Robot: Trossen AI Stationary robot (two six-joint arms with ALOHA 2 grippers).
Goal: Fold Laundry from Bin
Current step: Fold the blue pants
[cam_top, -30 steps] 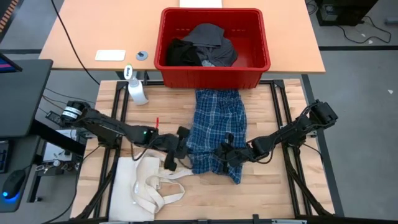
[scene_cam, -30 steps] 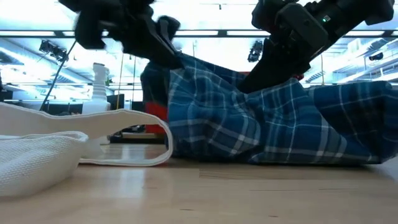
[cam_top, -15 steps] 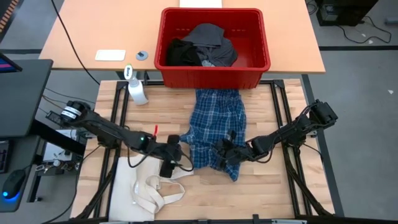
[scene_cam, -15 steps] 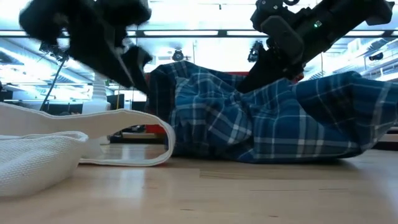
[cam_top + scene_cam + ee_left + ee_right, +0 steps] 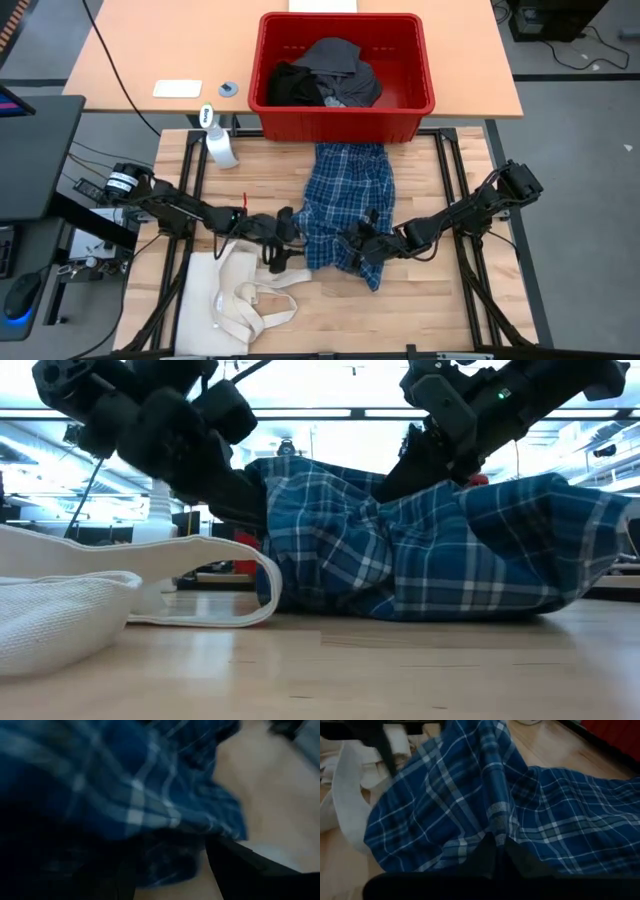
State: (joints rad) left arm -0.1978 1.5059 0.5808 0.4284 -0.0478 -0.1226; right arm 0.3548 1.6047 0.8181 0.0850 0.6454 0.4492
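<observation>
I've got one garment out, the blue plaid shirt (image 5: 345, 205) lying rumpled mid-counter (image 5: 420, 300), fold not finished; the dark pieces (image 5: 325, 75) sit in the red bin (image 5: 345, 120) at the far edge. My left pincer (image 5: 287, 232) is at the shirt's left edge, grip I cannot tell, crowded by the cream tote (image 5: 240, 300); my right pincer (image 5: 355, 243) is pinched shut on plaid cloth; bare wood lies on the near right.

Soft plaid cloth shirt (image 5: 345, 205); glossy plastic bin (image 5: 345, 112).
</observation>
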